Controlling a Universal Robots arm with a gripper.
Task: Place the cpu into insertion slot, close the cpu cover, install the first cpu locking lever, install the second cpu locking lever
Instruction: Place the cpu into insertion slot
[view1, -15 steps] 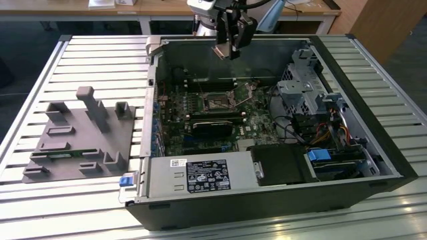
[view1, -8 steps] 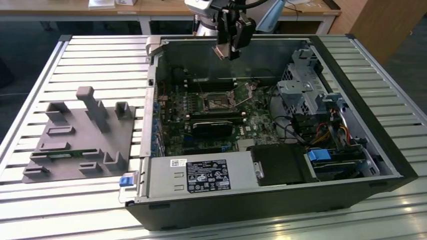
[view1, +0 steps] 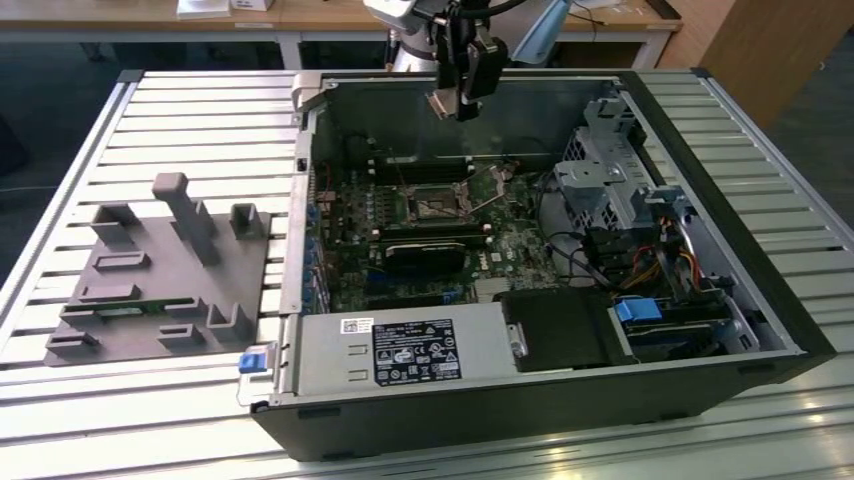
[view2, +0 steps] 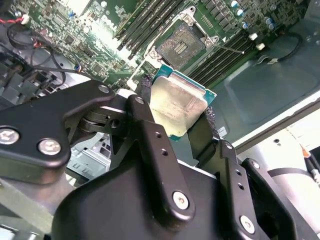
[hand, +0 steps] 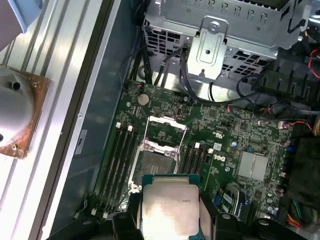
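Pincer, black w/ two fingers, is clamped on the small flat square cpu w/ dull silver-grey metal top and green edge. One finger presses each of two opposite sides, as seen in both wrist views. In the exterior view the pincer hangs above the open black computer case, near its far wall and well clear of the green motherboard. The small square black-framed insertion slot w/ dark centre sits uncovered on the board. The cpu is up in the air, apart from it. The thin silvery-grey metal cpu cover, a frame w/ cut-out centre, is swung open just beside the slot. The case lies on a slatted metal desk. A grey moulded fixture block rests on the desk, at the exterior view's left of the case.
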